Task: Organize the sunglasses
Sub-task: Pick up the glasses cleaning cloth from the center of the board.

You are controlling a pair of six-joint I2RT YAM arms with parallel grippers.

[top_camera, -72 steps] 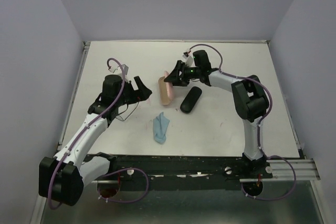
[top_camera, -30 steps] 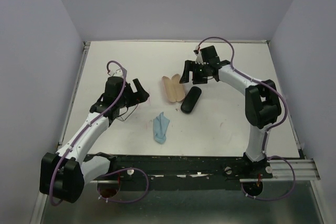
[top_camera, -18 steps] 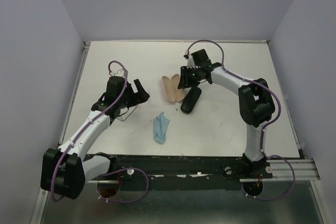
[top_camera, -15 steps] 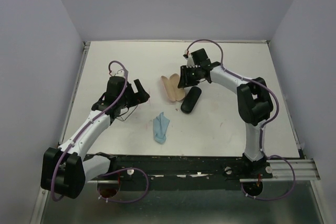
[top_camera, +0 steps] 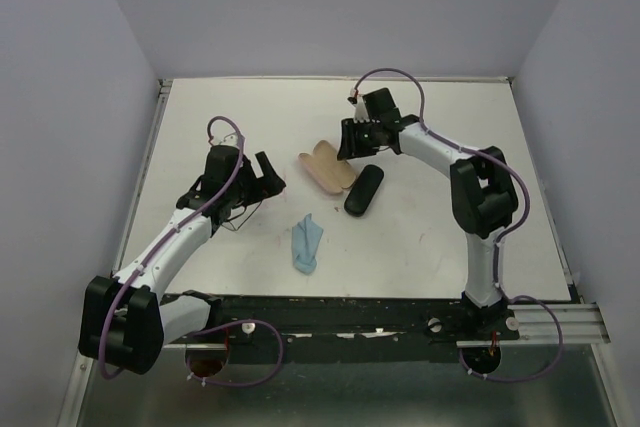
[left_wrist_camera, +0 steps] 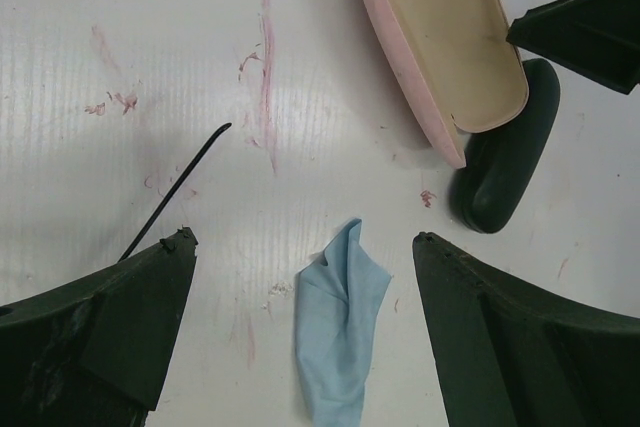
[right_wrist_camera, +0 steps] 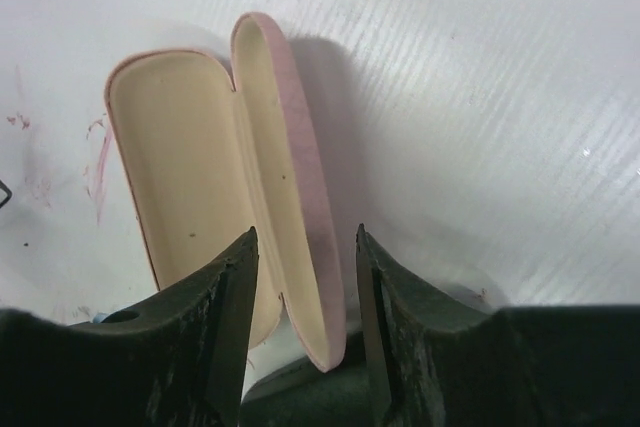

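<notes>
The sunglasses lie by my left gripper, partly hidden. The pink case [top_camera: 325, 167] lies open mid-table, its cream inside [right_wrist_camera: 180, 167] bare. My right gripper [top_camera: 348, 144] is at its right end, jaws half closed around one half of the shell [right_wrist_camera: 300, 197]. From the wrist, my right gripper [right_wrist_camera: 305, 232] shows only slim gaps beside that half. The black case [top_camera: 364, 190] lies shut just below, its end under the pink one [left_wrist_camera: 440, 47]. My left gripper [top_camera: 268, 172] hovers wide open and holds nothing. Between its jaws [left_wrist_camera: 305, 238] I see the table and the blue cloth.
A crumpled light-blue cloth [top_camera: 307, 242] lies toward the near edge, also seen from the left wrist [left_wrist_camera: 340, 337]. A thin black arm of the sunglasses shows by the left finger. Red smears mark the white table [left_wrist_camera: 265, 67]. Walls close in the table's sides and back.
My right gripper came down onto the pink case's right end and closed about halfway. The case's far end then swung left, so it lies flatter. The left arm barely moved.
</notes>
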